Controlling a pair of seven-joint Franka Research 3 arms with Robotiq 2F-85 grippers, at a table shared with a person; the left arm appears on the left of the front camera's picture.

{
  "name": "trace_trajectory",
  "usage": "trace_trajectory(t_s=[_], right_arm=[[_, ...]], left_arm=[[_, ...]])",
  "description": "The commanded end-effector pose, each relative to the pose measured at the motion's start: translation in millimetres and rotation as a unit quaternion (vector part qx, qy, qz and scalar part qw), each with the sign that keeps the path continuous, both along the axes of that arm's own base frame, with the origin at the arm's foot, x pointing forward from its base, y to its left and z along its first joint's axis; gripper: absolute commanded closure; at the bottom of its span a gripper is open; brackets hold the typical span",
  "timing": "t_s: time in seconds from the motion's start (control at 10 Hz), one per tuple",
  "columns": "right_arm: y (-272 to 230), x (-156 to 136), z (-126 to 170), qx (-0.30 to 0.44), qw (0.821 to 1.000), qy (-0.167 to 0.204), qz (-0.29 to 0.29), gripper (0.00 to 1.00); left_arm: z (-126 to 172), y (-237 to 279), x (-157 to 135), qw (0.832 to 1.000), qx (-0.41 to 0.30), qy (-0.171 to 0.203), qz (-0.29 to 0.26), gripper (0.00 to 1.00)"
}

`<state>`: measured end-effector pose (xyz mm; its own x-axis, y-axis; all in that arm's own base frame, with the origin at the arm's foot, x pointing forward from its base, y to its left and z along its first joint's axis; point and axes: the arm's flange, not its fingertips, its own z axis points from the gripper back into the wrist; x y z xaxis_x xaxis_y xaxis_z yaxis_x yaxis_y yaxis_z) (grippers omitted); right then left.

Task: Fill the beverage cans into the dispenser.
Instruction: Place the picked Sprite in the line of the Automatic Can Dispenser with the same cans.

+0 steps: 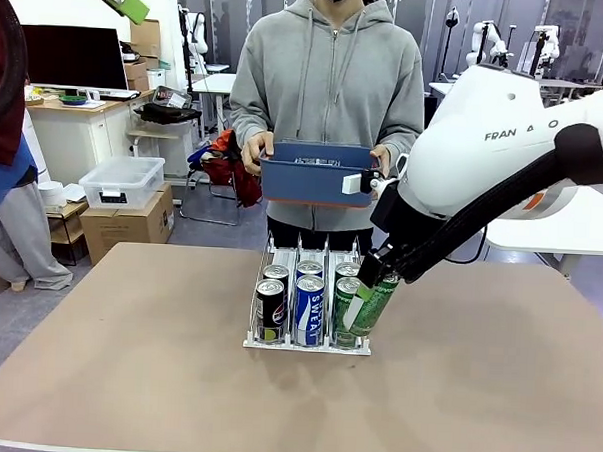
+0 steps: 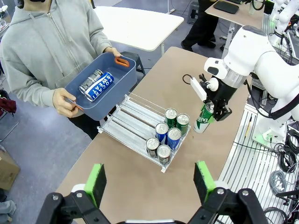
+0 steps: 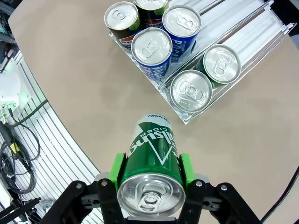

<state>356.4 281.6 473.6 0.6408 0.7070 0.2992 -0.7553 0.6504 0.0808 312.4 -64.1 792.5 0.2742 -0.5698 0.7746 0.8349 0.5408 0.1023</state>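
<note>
Start nearest: note the left gripper (image 2: 149,179) poised high over the robot's side of the table (image 1: 125,378), green pads spread wide, nothing between them. Lower down, find the right gripper (image 3: 152,169) clamped on a green can (image 3: 150,149) — pads pressed on opposite sides of the body at about mid-height, holding it tilted just beside the front right corner of the dispenser (image 1: 306,345), outside its lanes. Judge it smooth and round, so prone to slipping or swinging in a two-pad pinch; thin-walled too, so likely to dent under a hard squeeze; probably full and fairly weighty, though impossible to confirm from here. Best taken as now, across the middle of the cylinder, never by the silver top. Next, count six cans standing at the front of the rack, two per lane: black cans (image 1: 270,310), blue cans (image 1: 309,308), green cans (image 1: 346,310). Behind them, see bare lane room toward the far end — likely the place for loading. Farthest off, spot a person holding a blue bin (image 1: 308,182) in both hands beyond the table's far edge, with two more cans (image 2: 96,84) lying inside.
</note>
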Motion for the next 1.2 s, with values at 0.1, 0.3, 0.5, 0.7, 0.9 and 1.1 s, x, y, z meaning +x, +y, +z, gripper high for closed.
trace_trajectory(t_s=[0.1,0.3,0.5,0.7,0.9,1.1], right_arm=[[-2.2,-0.8,3.1,0.004,1.000,0.003,-0.003,0.42],[-2.2,-0.8,3.1,0.004,1.000,0.003,-0.003,0.42],[2.1,6.2,-6.5,0.004,1.000,-0.026,-0.012,0.42],[7.2,16.4,-12.1,0.003,1.000,-0.019,-0.017,0.42],[10.6,24.5,-15.1,0.003,1.000,-0.016,-0.022,0.42],[13.3,34.3,-16.4,0.007,0.999,-0.031,-0.038,0.42]], left_arm=[[-0.3,0.6,-0.1,1.000,0.001,-0.001,0.004,0.00],[-0.3,0.6,-0.1,1.000,0.001,-0.001,0.004,0.00],[-0.3,0.6,-0.1,1.000,0.001,-0.001,0.004,0.00],[-0.3,0.6,-0.1,1.000,0.001,-0.001,0.004,0.00],[-0.3,0.6,-0.1,1.000,0.001,-0.001,0.004,0.00],[-0.3,0.6,-0.1,1.000,0.001,-0.001,0.004,0.00]])
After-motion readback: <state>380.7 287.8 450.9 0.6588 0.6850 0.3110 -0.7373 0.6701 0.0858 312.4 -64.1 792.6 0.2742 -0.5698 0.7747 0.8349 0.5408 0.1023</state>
